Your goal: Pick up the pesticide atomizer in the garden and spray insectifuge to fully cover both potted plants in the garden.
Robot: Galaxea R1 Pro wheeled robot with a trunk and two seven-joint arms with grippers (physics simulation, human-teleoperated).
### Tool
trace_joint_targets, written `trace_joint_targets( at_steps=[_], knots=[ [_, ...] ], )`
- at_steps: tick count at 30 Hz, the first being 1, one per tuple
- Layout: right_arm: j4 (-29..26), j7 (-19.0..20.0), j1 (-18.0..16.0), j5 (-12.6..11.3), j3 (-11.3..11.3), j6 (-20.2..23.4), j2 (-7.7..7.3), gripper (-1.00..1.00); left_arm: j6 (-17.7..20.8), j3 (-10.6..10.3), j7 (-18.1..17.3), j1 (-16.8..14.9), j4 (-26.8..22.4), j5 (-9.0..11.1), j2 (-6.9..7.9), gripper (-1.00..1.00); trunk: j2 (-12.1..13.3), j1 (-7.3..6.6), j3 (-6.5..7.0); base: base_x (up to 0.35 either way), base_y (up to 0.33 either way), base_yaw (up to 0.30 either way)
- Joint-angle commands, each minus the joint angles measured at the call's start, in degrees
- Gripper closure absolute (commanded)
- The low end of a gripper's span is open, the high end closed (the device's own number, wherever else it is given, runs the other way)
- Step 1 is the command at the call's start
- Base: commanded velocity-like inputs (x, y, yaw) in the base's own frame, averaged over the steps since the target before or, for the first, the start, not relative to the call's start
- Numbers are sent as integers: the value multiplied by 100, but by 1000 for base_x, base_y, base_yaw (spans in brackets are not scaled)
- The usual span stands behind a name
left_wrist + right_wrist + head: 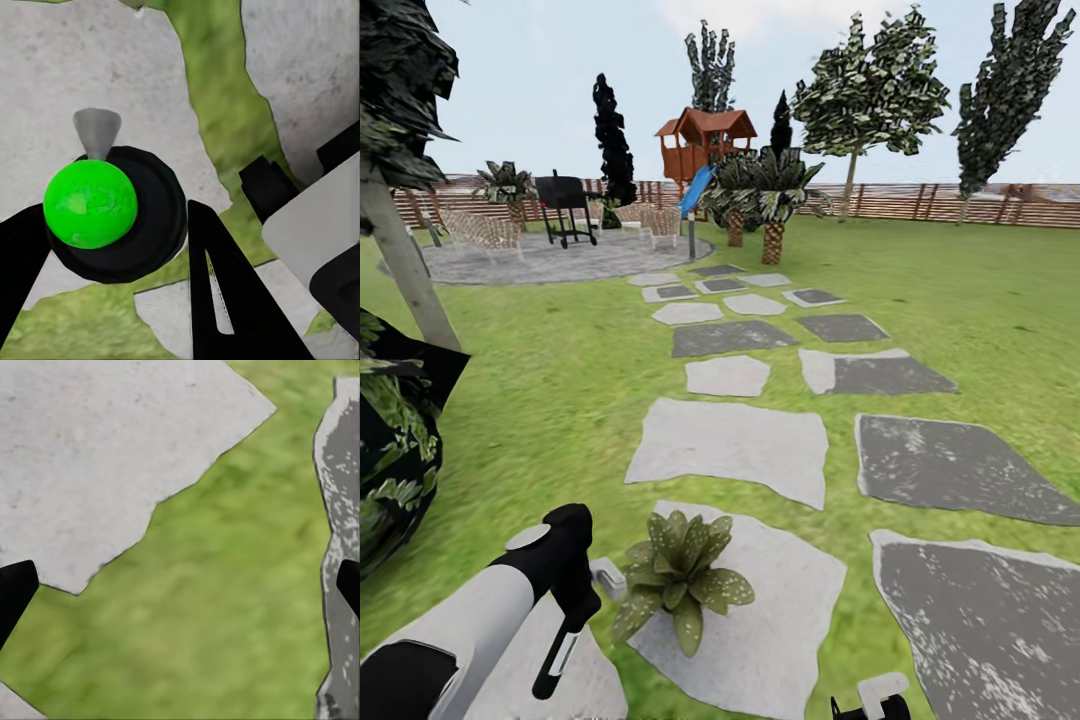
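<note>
Your left claw (565, 600), lower left of frame, grips the green and black pesticide atomizer (560, 650), nozzle beside the green broad-leaved potted plant (682, 580), evidently for spraying. Your right claw (180, 592) hangs open over lawn.

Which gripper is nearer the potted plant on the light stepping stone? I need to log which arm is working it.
Left. The left gripper hangs right beside the potted plant, over the neighbouring stepping stone. The right gripper sits farther off, past the other edge of the plant's stone.
</note>
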Motion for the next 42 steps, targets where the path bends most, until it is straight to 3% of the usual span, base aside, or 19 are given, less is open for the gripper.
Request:
trace_joint_targets(
  at_steps=[1,8,12,21,32,42],
  knots=[
    [4,-61,-3,42,47,-1,-2,-100,43,-24,-54,-2,-11,-40,3,100,-2,-1,-5,0,-60,276],
    [11,-60,-3,48,47,-1,-7,-100,43,54,-54,-2,-48,-43,90,100,-2,-1,-5,0,-10,81],
    [13,-59,-3,51,47,-1,-80,-100,43,109,-53,-2,-35,-43,85,100,-2,-1,-5,0,0,1],
    [4,-59,-3,42,47,4,-82,-100,43,112,-45,-2,-21,-43,91,100,-2,-1,-5,59,-114,14],
    [8,-59,-3,42,55,3,-81,-100,50,112,-45,-2,-15,-68,91,100,-2,-1,-5,-104,-231,257],
    [6,-59,-3,42,54,1,-81,-100,51,118,-45,-2,-14,-80,86,100,-2,-1,-5,-35,-23,124]
  ],
)
